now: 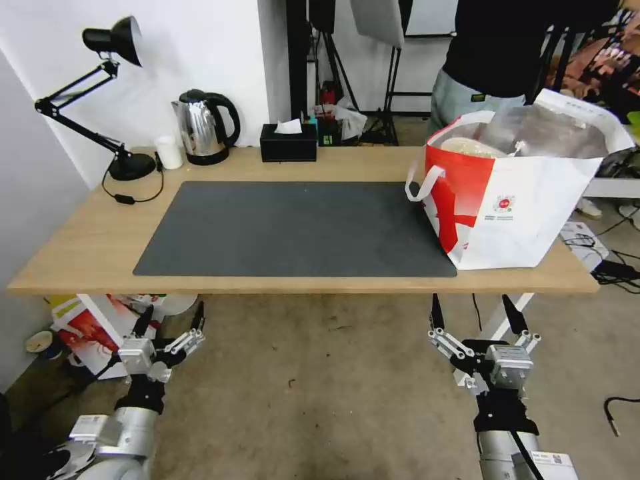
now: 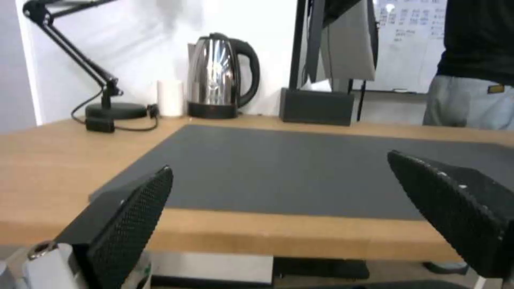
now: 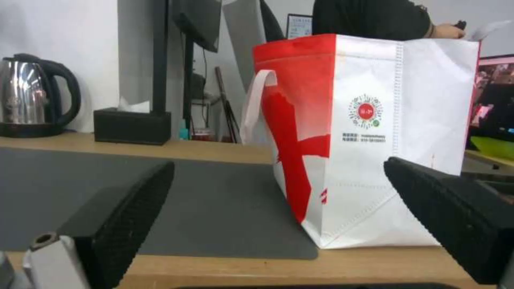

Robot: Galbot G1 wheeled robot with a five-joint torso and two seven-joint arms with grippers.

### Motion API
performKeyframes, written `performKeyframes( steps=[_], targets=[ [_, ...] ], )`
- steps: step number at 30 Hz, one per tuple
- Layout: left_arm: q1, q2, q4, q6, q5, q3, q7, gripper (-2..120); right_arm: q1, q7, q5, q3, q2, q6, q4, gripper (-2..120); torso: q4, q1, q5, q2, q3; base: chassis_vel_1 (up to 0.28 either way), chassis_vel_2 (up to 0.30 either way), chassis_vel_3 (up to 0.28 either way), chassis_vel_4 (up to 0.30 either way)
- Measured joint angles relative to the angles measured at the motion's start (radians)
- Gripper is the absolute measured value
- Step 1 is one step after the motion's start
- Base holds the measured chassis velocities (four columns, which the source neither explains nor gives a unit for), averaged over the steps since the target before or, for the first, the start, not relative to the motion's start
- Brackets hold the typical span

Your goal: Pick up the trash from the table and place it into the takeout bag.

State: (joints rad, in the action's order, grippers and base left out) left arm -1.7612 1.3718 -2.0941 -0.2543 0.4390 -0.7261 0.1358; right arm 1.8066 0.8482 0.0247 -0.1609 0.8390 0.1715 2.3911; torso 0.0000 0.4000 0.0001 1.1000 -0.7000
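Observation:
The takeout bag [image 1: 527,200], white with red panels and a white strap handle, stands upright on the right end of the table [image 1: 80,247], partly on the dark grey mat [image 1: 293,227]. Inside its foil-lined mouth lies a beige round bowl [image 1: 470,147]; crumpled clear plastic shows beside it. My left gripper [image 1: 173,310] hangs open below the table's front edge at the left. My right gripper [image 1: 471,303] hangs open below the front edge, just in front of the bag [image 3: 375,132]. Nothing is between either pair of fingers.
Along the table's back edge stand a black desk lamp [image 1: 131,167], a small white cup [image 1: 169,152], a steel kettle [image 1: 203,127] and a black tissue box [image 1: 288,143]. A person [image 1: 493,60] stands behind the bag. A red-and-white box [image 1: 87,330] sits on the floor under the table's left end.

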Motion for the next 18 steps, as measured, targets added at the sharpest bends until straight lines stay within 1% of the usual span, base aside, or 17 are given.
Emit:
performKeyframes(
  steps=[12,18],
  targets=[
    [0.012,-0.003,0.007,-0.011,-0.002,-0.012,0.006,100,0.000,0.000,0.000,0.000,0.000,0.000,0.000,100,0.0000,0.000,-0.0001,0.000,0.000,0.000,0.000,0.000,0.000],
    [0.006,-0.001,-0.005,-0.010,-0.002,-0.011,0.016,100,0.000,0.000,0.000,0.000,0.000,0.000,0.000,100,0.0000,0.000,0.0000,0.000,0.000,0.000,0.000,0.000,0.000]
  ],
)
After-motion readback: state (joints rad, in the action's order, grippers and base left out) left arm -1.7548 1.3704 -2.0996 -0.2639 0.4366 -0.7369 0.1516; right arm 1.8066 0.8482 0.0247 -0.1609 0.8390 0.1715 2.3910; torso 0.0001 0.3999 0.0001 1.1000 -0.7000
